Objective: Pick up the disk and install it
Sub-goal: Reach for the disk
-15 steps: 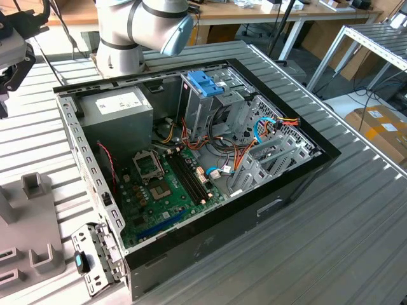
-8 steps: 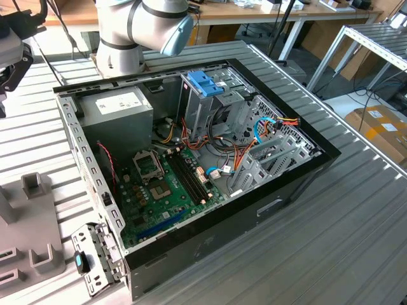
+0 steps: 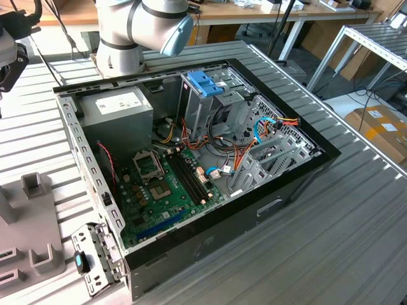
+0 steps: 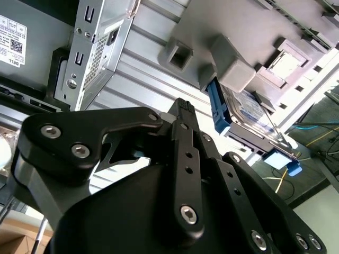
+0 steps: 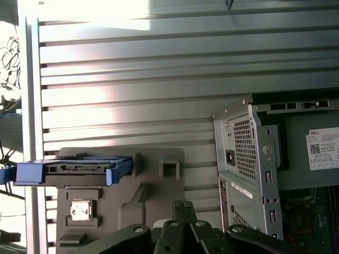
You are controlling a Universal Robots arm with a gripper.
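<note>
Black claw (image 5: 181, 204): closed, the two ribbed tips pressed together with nothing between them. It touches nothing and hangs above the table beside the grey holder.
Disk (image 5: 74, 169): stands on its long edge in a slot of the holder, blue rails on both sides, well apart from the claw. One end reaches out towards the table's edge.
Holder (image 5: 153, 190): grey block with square pockets, set on the table by the back corner of the computer case. A small silver square piece (image 5: 80, 210) lies in one pocket.
Table (image 3: 331, 254): ribbed grey metal, carrying the case and the holder.
Computer case (image 3: 286, 184): black and lying open, with the green board, cables and a blue handle (image 3: 205, 82) on the metal cage inside.
Labels: a white sticker (image 3: 117, 101) on the grey power box has dark print and a square code. The disk's face in the second wrist view has a pale label, seen at a slant.
Cut off: the holder runs past the exterior view's left edge. The disk's label print is too slanted to make out.
</note>
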